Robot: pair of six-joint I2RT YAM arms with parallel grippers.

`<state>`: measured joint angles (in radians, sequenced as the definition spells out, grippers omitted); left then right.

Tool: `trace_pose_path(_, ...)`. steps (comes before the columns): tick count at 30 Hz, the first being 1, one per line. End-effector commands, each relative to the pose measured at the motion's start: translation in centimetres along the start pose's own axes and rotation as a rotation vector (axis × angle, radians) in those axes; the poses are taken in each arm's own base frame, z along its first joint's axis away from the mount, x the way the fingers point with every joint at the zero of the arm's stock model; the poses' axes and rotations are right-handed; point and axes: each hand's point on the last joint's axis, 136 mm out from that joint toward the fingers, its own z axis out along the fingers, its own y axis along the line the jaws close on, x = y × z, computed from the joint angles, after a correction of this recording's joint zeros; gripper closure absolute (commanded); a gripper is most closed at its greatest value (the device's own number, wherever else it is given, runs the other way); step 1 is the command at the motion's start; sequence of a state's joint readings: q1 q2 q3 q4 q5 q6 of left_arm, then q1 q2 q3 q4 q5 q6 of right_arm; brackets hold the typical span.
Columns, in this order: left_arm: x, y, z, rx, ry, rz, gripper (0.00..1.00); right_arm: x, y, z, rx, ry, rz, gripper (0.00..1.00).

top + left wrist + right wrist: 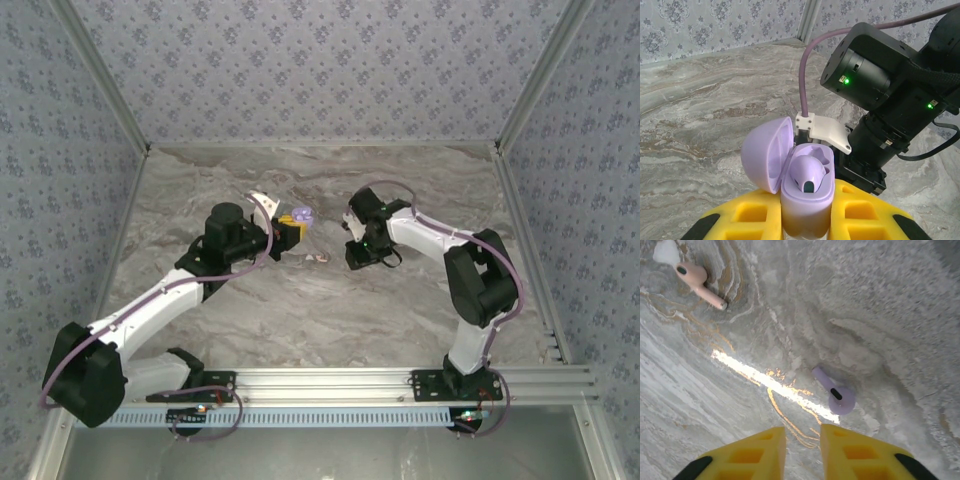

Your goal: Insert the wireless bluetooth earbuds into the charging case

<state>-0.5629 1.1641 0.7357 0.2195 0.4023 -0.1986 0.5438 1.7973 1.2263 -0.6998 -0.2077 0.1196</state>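
Two strays, lilac earbud [836,392] and pink earbud [697,281], lie beneath the slightly parted right gripper [803,440]; left gripper [806,225] clamps the open lilac charging case [807,197].

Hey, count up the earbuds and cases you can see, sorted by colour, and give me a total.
Purple case: 1
Purple earbuds: 2, one seated inside, one lying loose
Pink earbuds: 1
White scrap beside the pink one: unclear, not counted
Total: 4

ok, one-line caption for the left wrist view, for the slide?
Left tool grips a lilac plastic charging case, lid open, one lilac earbud seated inside, over the grey marbled tabletop.
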Motion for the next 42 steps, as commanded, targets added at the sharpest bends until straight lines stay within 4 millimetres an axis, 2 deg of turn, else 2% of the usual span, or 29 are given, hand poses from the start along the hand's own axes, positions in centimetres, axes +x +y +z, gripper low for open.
trace_pose_path(1,-0.8,0.0,-0.1,-0.006,-0.025,0.016,0.88,0.9,1.2,0.7,-0.063,0.031,0.019,0.80)
trace_pose_path(5,-0.9,0.1,-0.2,-0.009,-0.028,0.018,0.88,1.1,1.1,1.6,-0.062,0.048,0.033,0.81)
trace_pose_path(11,-1.0,0.1,-0.2,-0.011,-0.029,0.019,0.88,1.5,0.0,2.7,-0.003,0.071,0.056,0.83)
trace_pose_path(18,-0.9,0.1,-0.1,-0.011,-0.025,0.019,0.88,1.5,-1.1,3.2,0.052,0.081,0.071,0.84)
trace_pose_path(27,-0.9,0.2,0.0,-0.012,-0.022,0.020,0.88,0.9,-4.2,2.3,0.242,0.055,0.107,0.85)
trace_pose_path(35,-0.8,0.2,0.0,-0.012,-0.020,0.019,0.88,0.4,-3.6,1.9,0.221,0.032,0.097,0.83)
trace_pose_path(42,-0.9,0.1,-0.2,-0.011,-0.022,0.021,0.88,-0.1,-3.1,-0.1,0.210,-0.006,0.090,0.79)
